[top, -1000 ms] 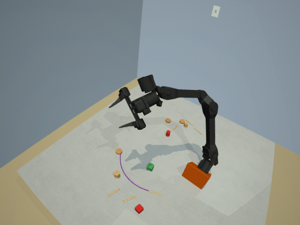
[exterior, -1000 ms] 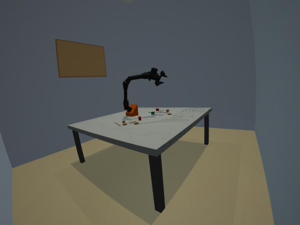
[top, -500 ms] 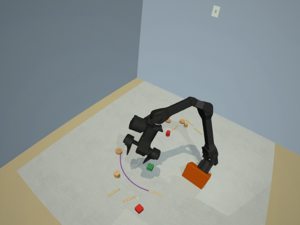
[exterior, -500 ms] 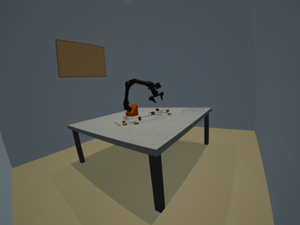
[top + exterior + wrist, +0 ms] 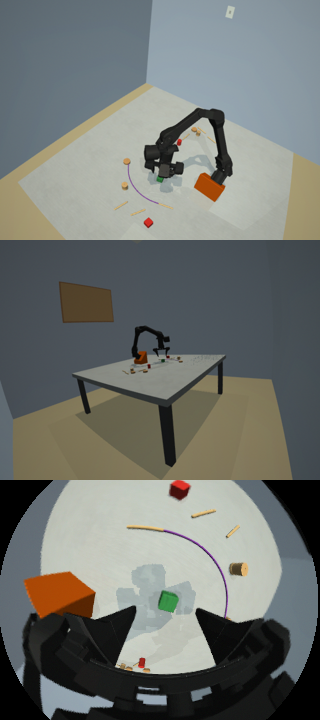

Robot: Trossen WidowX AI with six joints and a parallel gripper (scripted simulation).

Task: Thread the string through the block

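Note:
The thin wooden stick [image 5: 165, 206] [image 5: 145, 528] lies on the table at the end of the purple string [image 5: 128, 175] [image 5: 226, 592]. The string curves to the round wooden button [image 5: 126, 161] [image 5: 180, 361], mostly hidden by a finger in the wrist view. A small green block [image 5: 160, 179] [image 5: 163, 360] [image 5: 168, 601] stands on the table inside the string's curve, apart from string and stick. Its hole cannot be made out. My gripper [image 5: 162, 355] [image 5: 166, 610] is wide open and empty, pointing down above the green block. The stick lies beyond the block in the wrist view.
A red cube [image 5: 148, 222] [image 5: 179, 489], two loose sticks [image 5: 120, 205] [image 5: 138, 212] and a wooden cylinder [image 5: 124, 185] [image 5: 239, 569] lie outside the string's curve. A red cylinder [image 5: 179, 142] [image 5: 149, 366] and several wooden pieces lie farther off. The orange base [image 5: 209, 187] stands beside.

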